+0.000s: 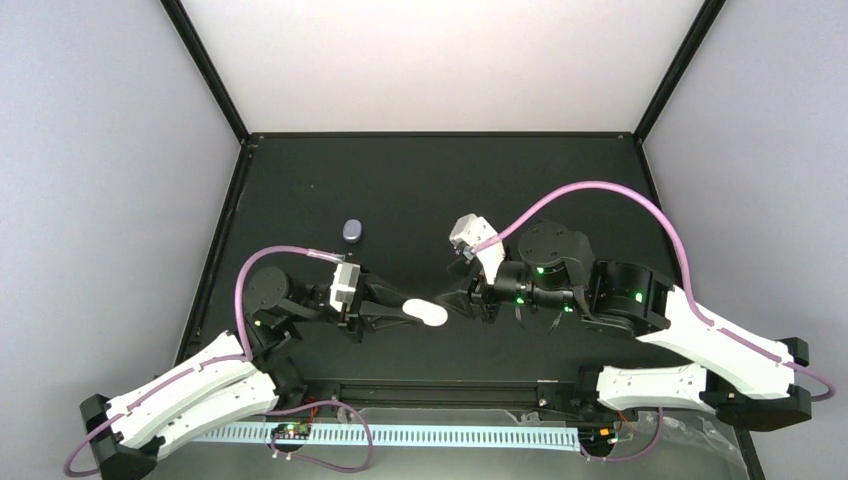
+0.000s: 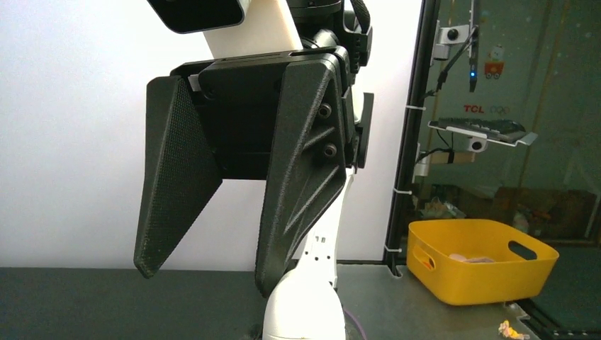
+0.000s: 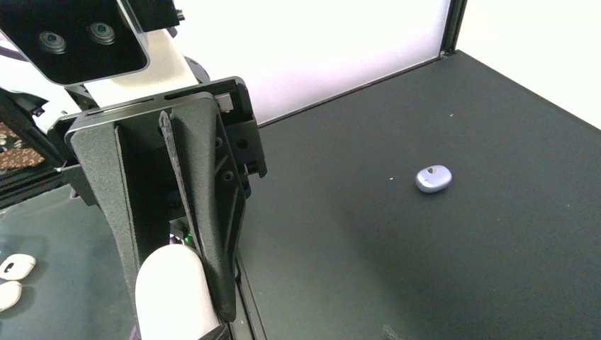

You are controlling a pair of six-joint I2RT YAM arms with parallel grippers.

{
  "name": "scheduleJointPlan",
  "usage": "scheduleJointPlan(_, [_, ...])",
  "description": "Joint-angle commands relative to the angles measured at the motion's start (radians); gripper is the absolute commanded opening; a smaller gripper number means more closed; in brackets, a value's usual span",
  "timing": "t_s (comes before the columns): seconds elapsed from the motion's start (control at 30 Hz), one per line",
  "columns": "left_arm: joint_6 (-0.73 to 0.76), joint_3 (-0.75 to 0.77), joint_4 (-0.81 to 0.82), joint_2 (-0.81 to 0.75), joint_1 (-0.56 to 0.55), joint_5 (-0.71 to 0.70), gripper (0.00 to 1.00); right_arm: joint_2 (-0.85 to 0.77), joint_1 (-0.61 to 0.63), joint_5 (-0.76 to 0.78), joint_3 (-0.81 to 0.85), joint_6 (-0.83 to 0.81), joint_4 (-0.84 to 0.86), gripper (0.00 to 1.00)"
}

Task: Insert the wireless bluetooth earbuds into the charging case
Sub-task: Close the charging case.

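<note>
Left gripper [image 1: 405, 311], fingers open, faces the white oval plastic charging case [image 1: 428, 313] which the right gripper [image 1: 452, 303] pinches, and two tiny white curled earbuds [image 3: 15, 265] lie near, probably light and slippery, best pinched across the body.

A white case [image 1: 431, 313] is seen between black gripper fingers [image 1: 385, 305]. A pale purple case [image 1: 352, 231] lies farther left on the black table [image 1: 420, 180]. A yellow bin [image 2: 478, 259] is visible.
</note>
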Motion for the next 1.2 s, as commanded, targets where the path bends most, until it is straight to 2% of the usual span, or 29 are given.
scheduleJointPlan(0.0, [0.01,0.001,0.018,-0.006,-0.003,-0.053,0.02,-0.033,-0.001,0.052,-0.012,0.002,0.019,0.55])
scheduleJointPlan(0.1, [0.021,0.001,-0.046,-0.006,-0.003,-0.18,0.01,-0.13,-0.003,0.299,-0.071,0.05,0.081,0.57])
scheduleJointPlan(0.17, [0.024,0.001,-0.081,-0.004,-0.003,-0.249,0.02,-0.172,-0.003,0.398,-0.108,0.061,0.105,0.59])
scheduleJointPlan(0.33, [-0.005,0.005,-0.084,0.018,-0.001,-0.326,0.02,-0.153,-0.01,0.373,-0.15,0.082,0.106,0.61])
scheduleJointPlan(0.47, [-0.069,0.015,-0.118,0.082,0.012,-0.51,0.02,-0.184,-0.009,0.457,-0.227,0.092,0.16,0.62])
scheduleJointPlan(0.53, [-0.119,0.024,-0.139,0.134,0.043,-0.549,0.02,-0.212,-0.01,0.489,-0.283,0.093,0.201,0.63])
scheduleJointPlan(0.63, [-0.182,0.021,-0.082,0.207,0.096,-0.46,0.01,-0.218,-0.035,0.512,-0.344,0.111,0.232,0.64])
scheduleJointPlan(0.7, [-0.192,0.017,-0.027,0.238,0.102,-0.408,0.02,-0.188,-0.103,0.488,-0.338,0.143,0.219,0.64])
scheduleJointPlan(0.8, [-0.189,0.021,-0.003,0.271,0.105,-0.372,0.02,-0.166,-0.212,0.407,-0.355,0.161,0.261,0.64])
scheduleJointPlan(0.9, [-0.158,0.031,0.003,0.287,0.106,-0.273,0.01,-0.122,-0.3,0.299,-0.359,0.149,0.299,0.64])
scheduleJointPlan(1.03, [-0.123,0.022,0.008,0.277,0.106,-0.155,0.02,-0.055,-0.313,0.163,-0.326,0.108,0.315,0.62])
scheduleJointPlan(1.17, [-0.092,0.002,0.005,0.233,0.106,-0.129,0.01,-0.055,-0.312,0.014,-0.352,0.079,0.354,0.6])
